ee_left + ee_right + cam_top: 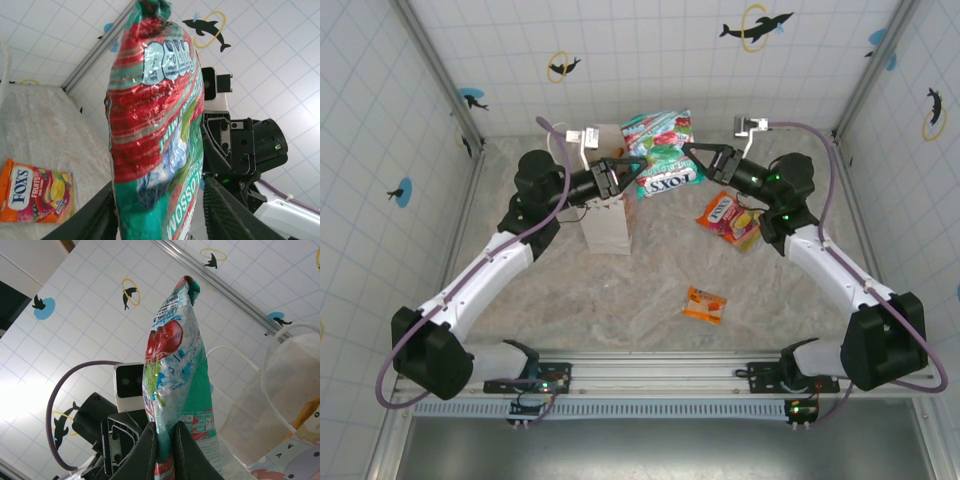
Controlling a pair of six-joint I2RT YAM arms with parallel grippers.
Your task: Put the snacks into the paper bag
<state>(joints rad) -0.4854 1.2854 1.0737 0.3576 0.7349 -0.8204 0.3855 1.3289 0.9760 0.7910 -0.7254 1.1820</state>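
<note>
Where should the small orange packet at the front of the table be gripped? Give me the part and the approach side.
Come straight down on the small orange packet and close the jaws across its narrow width, near the middle. It lies flat on the table, on its own, so a side approach would probably just push it.

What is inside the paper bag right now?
An orange packet is inside; any other contents are hidden: from above, the left gripper covers much of the mouth of the paper bag, and from the right wrist its handles and outer wall are seen, with only part of the interior.
</note>
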